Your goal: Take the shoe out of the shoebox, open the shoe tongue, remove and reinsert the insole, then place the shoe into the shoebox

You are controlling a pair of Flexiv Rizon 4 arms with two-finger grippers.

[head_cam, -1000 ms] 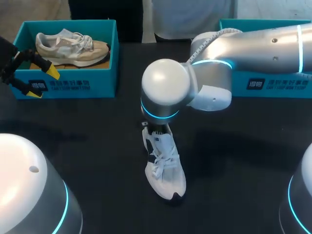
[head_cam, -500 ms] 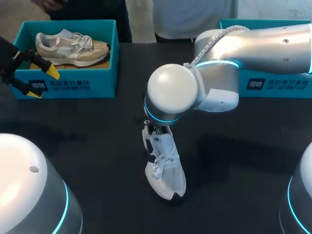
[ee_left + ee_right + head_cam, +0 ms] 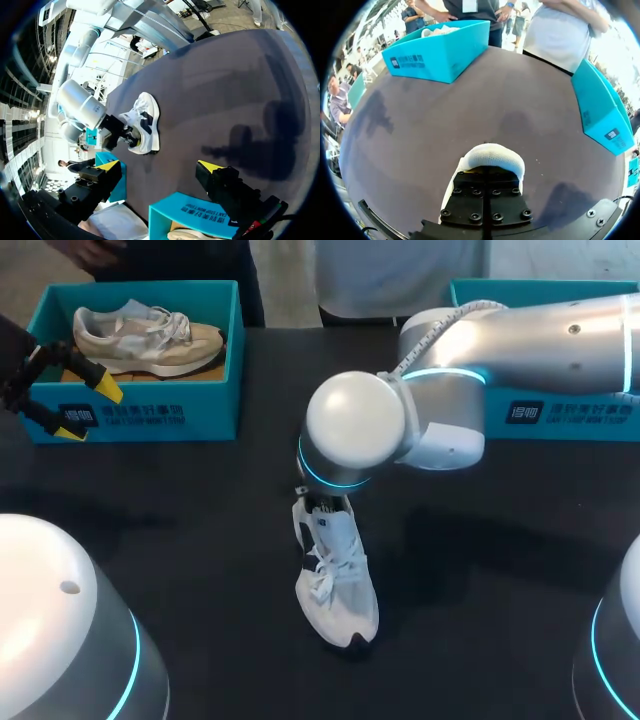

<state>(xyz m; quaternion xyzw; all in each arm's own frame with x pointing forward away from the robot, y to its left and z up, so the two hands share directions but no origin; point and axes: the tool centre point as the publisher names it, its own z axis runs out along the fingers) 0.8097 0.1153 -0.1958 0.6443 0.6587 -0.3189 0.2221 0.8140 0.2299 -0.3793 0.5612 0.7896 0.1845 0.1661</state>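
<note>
The left gripper (image 3: 90, 412) hung at the table's far left with its yellow-tipped fingers spread wide and nothing between them. Just beside it, touching neither finger, stood the left box (image 3: 190, 420), with a beige shoe (image 3: 145, 335) lying inside.

Well apart from that gripper, out on the dark table (image 3: 200, 540), the white shoe (image 3: 335, 580) stood on its sole, outside both boxes. The right gripper (image 3: 322, 508) was directly over its heel, with the toe pointing away from it. In the right wrist view the gripper's black body ran down into the shoe's opening. Whether it gripped the shoe could not be told, because the shoe and the wrist hid its tips. The right box (image 3: 560, 415) sat well off to the far side of the right arm.

Likely step: working at the shoe's opening, on the tongue or the insole.

Risks from here:
- Nothing steadied the toe, so a pull at the heel could drag or tip the whole shoe rather than free the insole.
- A thin hold on the heel collar could slip.
- The laces looked tied, which may keep the tongue from opening.
</note>
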